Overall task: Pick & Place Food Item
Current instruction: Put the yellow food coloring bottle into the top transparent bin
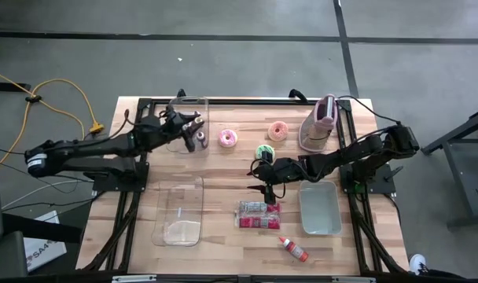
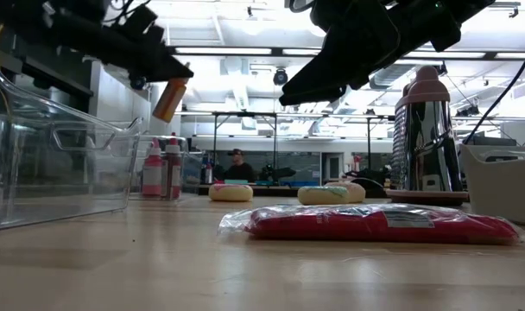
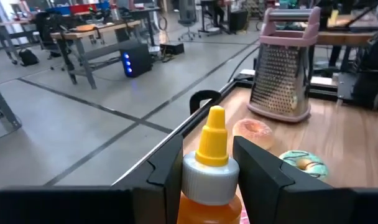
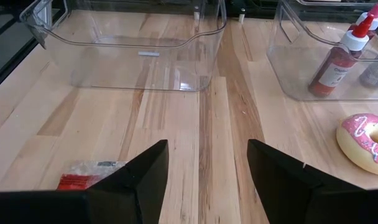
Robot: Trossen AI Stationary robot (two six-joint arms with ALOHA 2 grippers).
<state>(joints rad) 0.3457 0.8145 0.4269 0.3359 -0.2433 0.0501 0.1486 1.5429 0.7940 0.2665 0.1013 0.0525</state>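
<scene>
The left pincer grips a yellow-capped bottle by its neck, tilted above the clear bin; it could slip. The right pincer hangs open over the table

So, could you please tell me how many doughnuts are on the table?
3: a pink doughnut beside the clear bin, a peach doughnut near the grater, a green doughnut between them.

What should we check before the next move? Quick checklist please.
1. Left gripper clamped on the yellow-capped bottle: ok.
2. Bottle lifted off the table: ok.
3. Bottle over the far clear bin: ok.
4. Right gripper open, holding nothing: ok.
5. Right gripper above the red packet: no.
6. Near clear bin free to take items: ok.
</scene>
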